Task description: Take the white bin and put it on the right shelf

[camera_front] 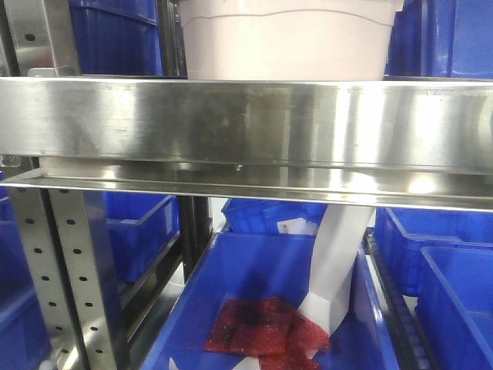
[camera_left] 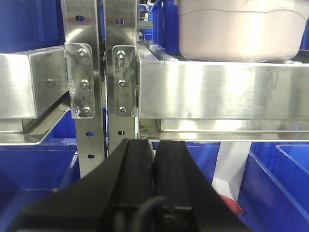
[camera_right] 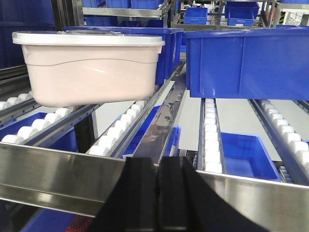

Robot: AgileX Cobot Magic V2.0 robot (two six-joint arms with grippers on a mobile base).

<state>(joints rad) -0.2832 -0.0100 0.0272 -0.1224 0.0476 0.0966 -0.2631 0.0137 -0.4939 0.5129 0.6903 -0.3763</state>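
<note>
**One white bin on the steel shelf's rollers, both grippers shut and holding nothing**

One bin (camera_right: 91, 67), off-white with a pinkish tint and a glossy lid, sits on the white rollers (camera_right: 118, 130) of the shelf (camera_front: 246, 116), just behind its wide brushed front rail. From the right wrist camera it rests in the left lane, its right side close to a blue crate (camera_right: 166, 48) behind it, with a second, larger blue crate (camera_right: 246, 60) on the lane to the right. The front camera shows only the tub's lower wall above the rail; the left wrist camera shows its rounded bottom corner over the same rail, right of two perforated uprights (camera_left: 104, 82) bolted together.

Neither arm touches the tub. The left gripper (camera_left: 155, 159) sits below the rail with its black fingers pressed together, nothing between them. The right gripper (camera_right: 158, 174) is level with the rail, jaws likewise closed and bare, well apart from the tub.

Below the shelf, an open blue crate (camera_front: 254, 262) holds red mesh packets (camera_front: 266, 327) and a white strip (camera_front: 339, 262) hanging down into it.
</note>
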